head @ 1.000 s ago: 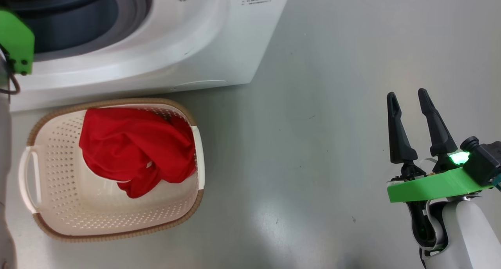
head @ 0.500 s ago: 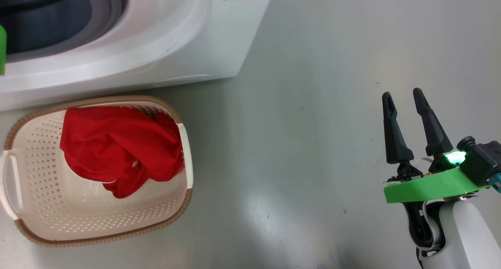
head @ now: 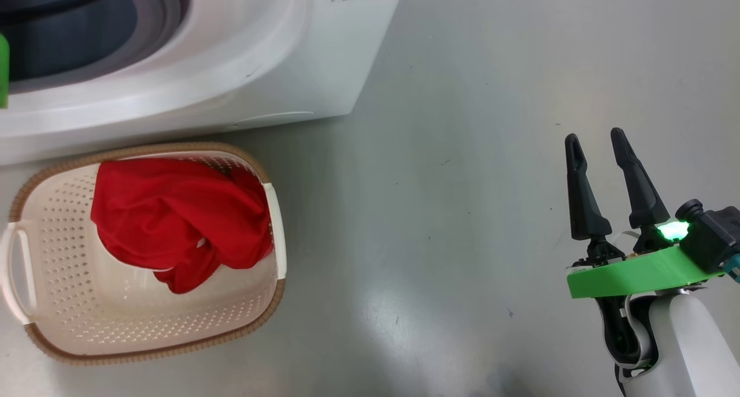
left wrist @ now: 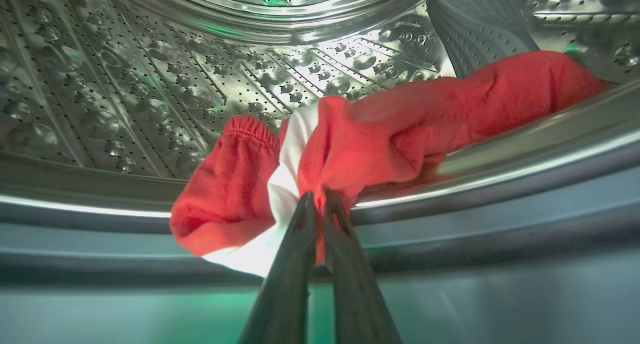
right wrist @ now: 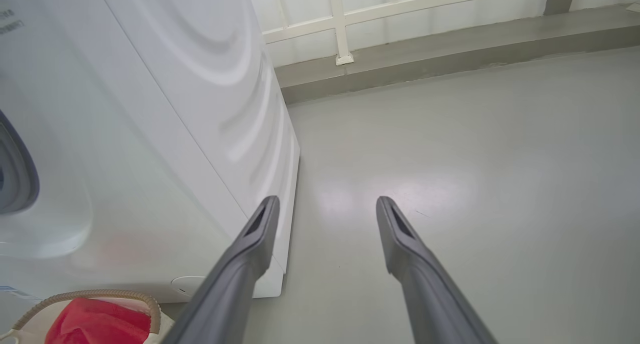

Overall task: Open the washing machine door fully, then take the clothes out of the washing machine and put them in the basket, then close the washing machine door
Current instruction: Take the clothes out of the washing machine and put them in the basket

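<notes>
Head cam shifted; L gripper (left wrist: 316, 196) clamped on crumpled red clothes (left wrist: 380, 133) w/ white trim, R gripper (head: 595, 134) apart.

Open floor (head: 462, 183) R of washing machine (head: 277, 56) & basket (head: 58, 304) lay free; basket sat close below door opening, red clothes (left wrist: 400, 128) draped across drum lip (left wrist: 525, 151).

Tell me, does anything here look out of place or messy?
Nothing spilled or damaged. One red garment hangs over the drum's lip, pinched by the left gripper; a second garment lies bunched in the basket.
</notes>
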Controlling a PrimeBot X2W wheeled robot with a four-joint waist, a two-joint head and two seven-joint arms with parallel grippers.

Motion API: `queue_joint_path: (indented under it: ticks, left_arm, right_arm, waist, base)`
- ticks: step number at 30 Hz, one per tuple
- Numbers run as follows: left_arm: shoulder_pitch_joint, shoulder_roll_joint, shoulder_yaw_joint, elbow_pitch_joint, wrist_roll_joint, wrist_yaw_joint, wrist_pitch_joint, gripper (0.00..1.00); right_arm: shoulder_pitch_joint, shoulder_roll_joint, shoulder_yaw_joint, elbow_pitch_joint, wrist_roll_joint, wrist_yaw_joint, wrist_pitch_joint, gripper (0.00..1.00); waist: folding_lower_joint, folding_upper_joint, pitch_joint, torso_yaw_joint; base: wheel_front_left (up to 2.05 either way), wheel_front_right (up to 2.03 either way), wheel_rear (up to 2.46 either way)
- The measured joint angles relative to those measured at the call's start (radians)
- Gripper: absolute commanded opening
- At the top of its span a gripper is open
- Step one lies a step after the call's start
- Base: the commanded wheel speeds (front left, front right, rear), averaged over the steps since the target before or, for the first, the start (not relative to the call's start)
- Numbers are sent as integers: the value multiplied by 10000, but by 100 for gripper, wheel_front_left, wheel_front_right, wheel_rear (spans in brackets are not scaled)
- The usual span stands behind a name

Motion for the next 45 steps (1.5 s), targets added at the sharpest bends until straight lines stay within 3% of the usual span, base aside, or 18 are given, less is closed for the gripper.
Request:
queue_joint_path:
  ticks: [5,11,19,30,45]
  left_arm:
    - [49,-117,31,8,-259,2,-487,0]
    - [303,-663,360,-31,-947,-52,-1599,0]
    - [991,-1193,1120,-874,-2165,-671,-2539,0]
    - [3492,-1791,2029,-4949,-3202,-1154,-2581,0]
    - [6294,-2708,3235,-9164,-3218,-1739,-2594,0]
  right_arm:
    - [0,0,-29,6,0,0,0,100]
    - [3,-4,-207,17,-10,0,0,100]
    - [85,-2,-255,52,-111,0,0,100]
    - [501,-4,-305,107,-314,0,0,100]
    - [731,-6,-324,140,-380,0,0,100]
  waist:
    - [0,0,-103,84]
    - [0,0,-302,276]
    - [0,0,-744,584]
    - [0,0,-1412,960]
    - [0,0,-1951,1261]
  base:
    - [0,0,0]
    - [0,0,0]
    - [0,0,0]
    - [0,0,0]
    - [0,0,0]
